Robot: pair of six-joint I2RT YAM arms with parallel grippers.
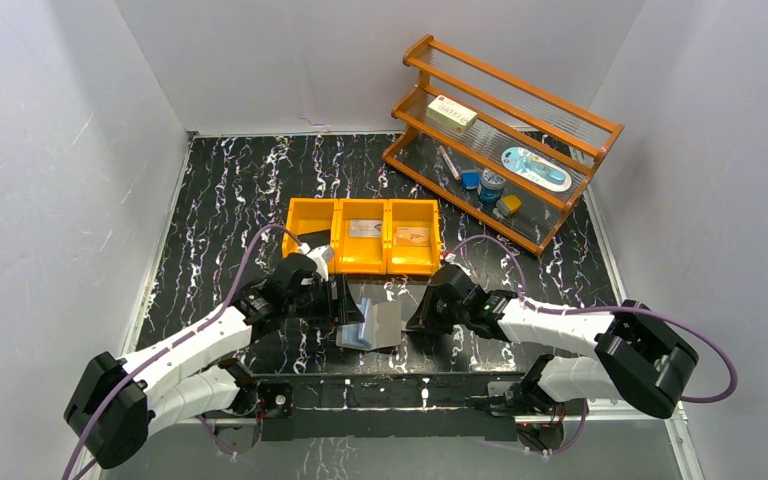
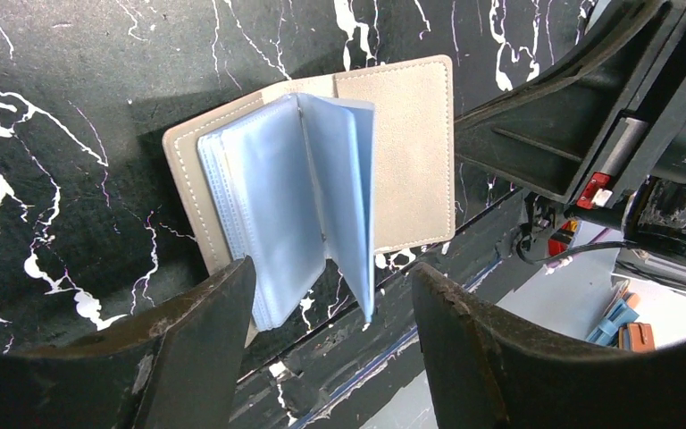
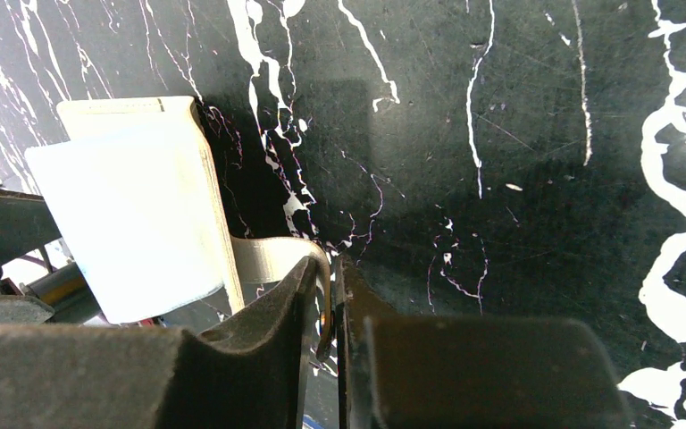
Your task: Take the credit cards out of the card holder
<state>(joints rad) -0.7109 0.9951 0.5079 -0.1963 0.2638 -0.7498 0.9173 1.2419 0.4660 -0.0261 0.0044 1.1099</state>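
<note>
Even overhead light; the card holder left of the right jaws blows out white; close fingers blur.

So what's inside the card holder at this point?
Only pale blue sleeves show inside the card holder, fanned open, with no card visible in them. Sleeves stacked underneath are covered, so a card there cannot be ruled out.

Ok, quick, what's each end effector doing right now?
Left end effector: open, holding nothing.
Right end effector: shut on the cover edge of the holder.
</note>
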